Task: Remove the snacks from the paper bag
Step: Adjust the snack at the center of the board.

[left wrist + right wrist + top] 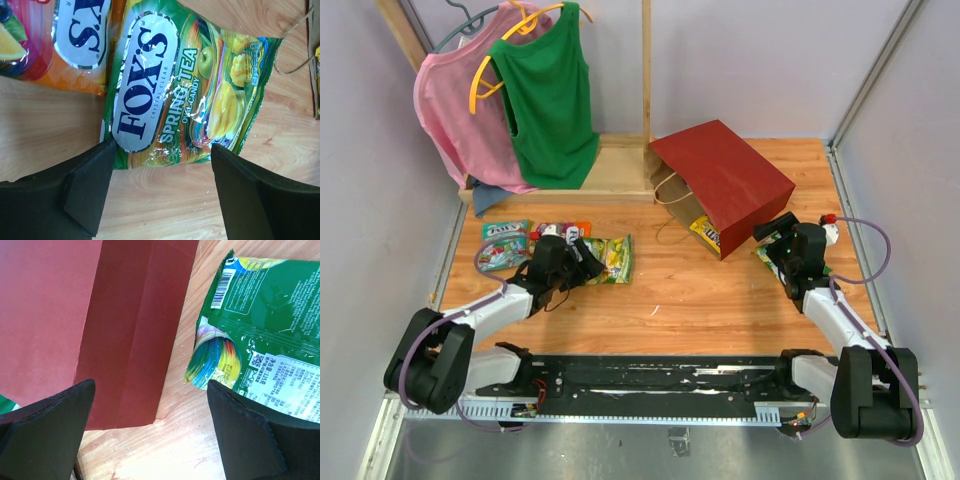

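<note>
The red paper bag (pixel 725 185) lies on its side at the back right, its mouth toward the left. A yellow snack packet (pixel 706 233) shows at that mouth. On the table to the left lie a teal-green packet (pixel 504 245), an orange-purple packet (pixel 565 231) and a green Fox's packet (pixel 613 258). My left gripper (pixel 586 263) hangs open at the Fox's packet (pixel 185 90), with the packet's near edge between its fingertips (pixel 90 190). My right gripper (pixel 150 430) stands open between the bag's wall (pixel 100 315) and a green packet (pixel 265 340), holding nothing.
A wooden rack (pixel 646 80) with a pink top (pixel 460 110) and a green top (pixel 550 95) on hangers stands at the back left. The bag's thin loop handles (pixel 672 195) lie on the wood by its mouth. Walls close the table's left and right sides.
</note>
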